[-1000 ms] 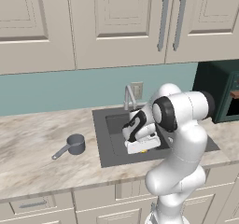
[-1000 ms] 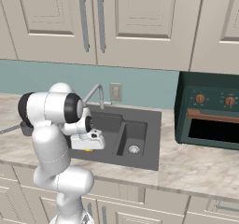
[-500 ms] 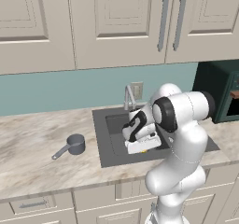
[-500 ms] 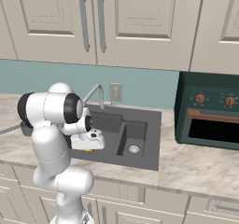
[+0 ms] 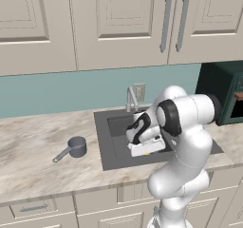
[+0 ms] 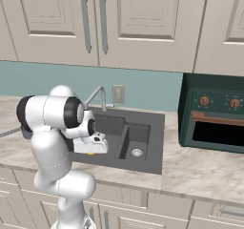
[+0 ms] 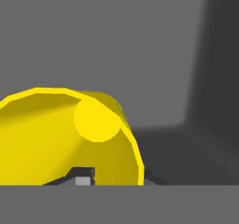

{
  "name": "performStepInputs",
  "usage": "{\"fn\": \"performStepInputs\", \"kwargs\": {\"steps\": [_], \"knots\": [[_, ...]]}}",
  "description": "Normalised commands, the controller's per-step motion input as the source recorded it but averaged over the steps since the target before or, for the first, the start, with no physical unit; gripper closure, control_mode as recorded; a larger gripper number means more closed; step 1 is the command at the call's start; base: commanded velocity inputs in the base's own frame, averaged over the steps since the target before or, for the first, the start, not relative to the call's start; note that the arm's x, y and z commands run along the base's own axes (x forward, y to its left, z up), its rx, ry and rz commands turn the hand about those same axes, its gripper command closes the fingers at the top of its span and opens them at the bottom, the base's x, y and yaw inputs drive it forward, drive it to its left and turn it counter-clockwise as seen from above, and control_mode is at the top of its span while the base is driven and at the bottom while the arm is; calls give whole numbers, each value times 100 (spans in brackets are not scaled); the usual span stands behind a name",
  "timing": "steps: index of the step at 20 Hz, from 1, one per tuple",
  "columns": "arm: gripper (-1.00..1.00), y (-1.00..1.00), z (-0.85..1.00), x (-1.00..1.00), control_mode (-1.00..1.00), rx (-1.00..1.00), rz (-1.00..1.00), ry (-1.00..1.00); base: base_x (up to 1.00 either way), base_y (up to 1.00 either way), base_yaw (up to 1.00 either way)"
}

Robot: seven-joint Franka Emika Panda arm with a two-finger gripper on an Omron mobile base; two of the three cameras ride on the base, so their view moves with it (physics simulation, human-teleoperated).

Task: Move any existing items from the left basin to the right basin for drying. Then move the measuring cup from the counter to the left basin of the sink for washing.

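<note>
A yellow cup (image 7: 56,134) looms at the lower left of the hand view, its open mouth facing the camera. My gripper (image 7: 114,178) is shut on its rim, one fingertip (image 7: 83,175) inside the cup and the other outside. My gripper (image 5: 147,151) hangs low in the left basin (image 5: 118,127) of the dark grey sink, with a sliver of the yellow cup (image 5: 151,152) under the white hand. From the other side, the yellow cup (image 6: 92,152) peeks out below the hand, left of the right basin (image 6: 138,137). The measuring cup (image 5: 76,147) stands on the counter (image 5: 33,151), left of the sink.
A silver gooseneck faucet (image 5: 130,96) rises behind the sink. A dark green toaster oven (image 6: 212,113) stands on the counter to the right. Cream wall cabinets (image 5: 118,23) hang above, and the basin's dark walls (image 7: 205,55) are close around the hand.
</note>
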Motion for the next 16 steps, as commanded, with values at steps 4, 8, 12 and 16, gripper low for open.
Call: {"fn": "performStepInputs", "kwargs": {"steps": [4,8,12,16], "knots": [[100,-22,0,-32,-100,2,0,0,0,0,0],[100,-27,14,-24,-100,0,0,-1,0,0,0],[100,-21,45,-8,-100,0,0,0,0,0,0],[100,-19,55,0,-100,0,0,0,0,0,0]]}}
